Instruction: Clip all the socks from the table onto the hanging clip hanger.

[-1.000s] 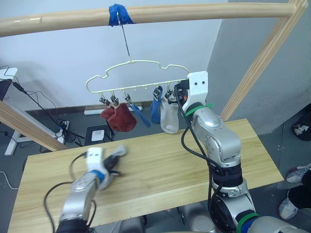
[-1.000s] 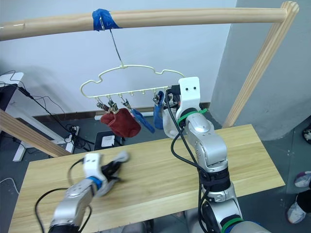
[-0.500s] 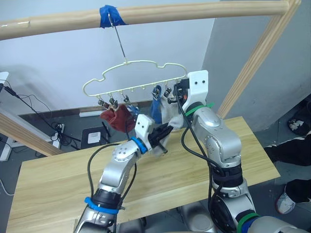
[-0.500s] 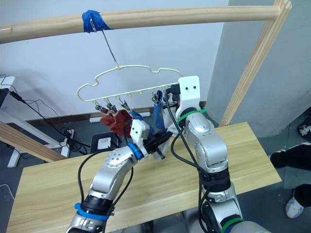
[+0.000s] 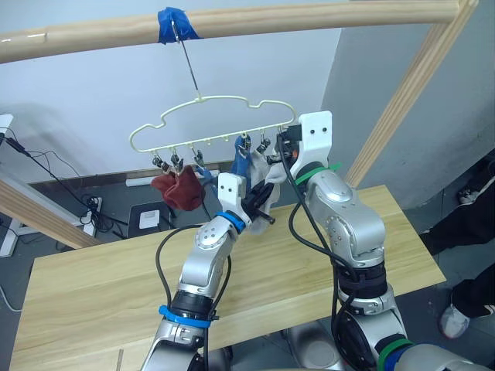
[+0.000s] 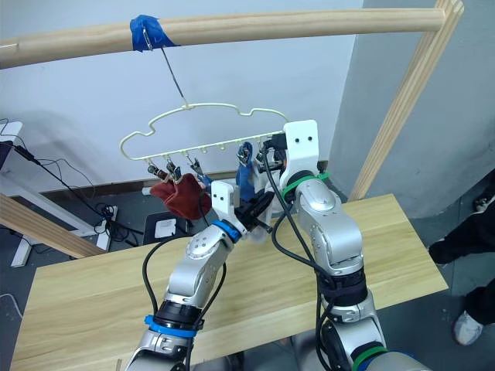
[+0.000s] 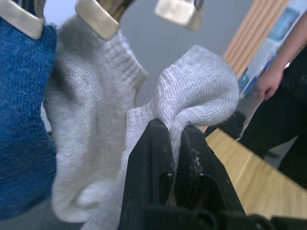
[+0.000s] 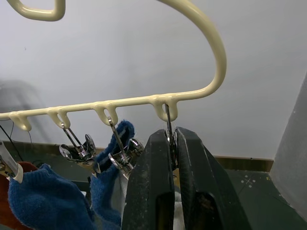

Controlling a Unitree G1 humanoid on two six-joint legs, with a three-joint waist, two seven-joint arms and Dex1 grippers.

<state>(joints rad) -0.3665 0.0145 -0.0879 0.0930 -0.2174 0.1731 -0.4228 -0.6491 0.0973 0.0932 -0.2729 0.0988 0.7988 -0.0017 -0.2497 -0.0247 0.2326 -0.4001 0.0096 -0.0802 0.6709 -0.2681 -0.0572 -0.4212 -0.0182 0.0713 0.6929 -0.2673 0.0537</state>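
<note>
Reached over the long tabletop of pale wooden planks [image 5: 93,286] with both arms. Raised the left gripper [image 7: 172,139] well above the wood and close under the clips. Kept its two black fingers narrow, pinched on a fold of a soft light grey ankle sock [image 7: 201,86], probably so that the cuff stood up free for clipping. Brought this sock just beside an already hung light grey sock [image 7: 91,120] and a hung blue sock [image 5: 241,164].

Pressed the right gripper [image 8: 171,139] narrow on the thin metal end clip [image 8: 168,122], likely to steady the clip and to stop the hanger from swinging. Could not tell whether the clip's mouth was open.

Hung the pale yellow wavy wire clip hanger [image 5: 216,100] by its long hook from a round wooden pole [image 5: 309,14], at a wrap of blue tape [image 5: 174,15]. Clipped red socks [image 5: 179,189] at its far left end.

Left little room between the two grippers and the hung socks; more open room to the right of the end clip. Noticed a person's hand [image 7: 268,82] beyond the tabletop's edge.
</note>
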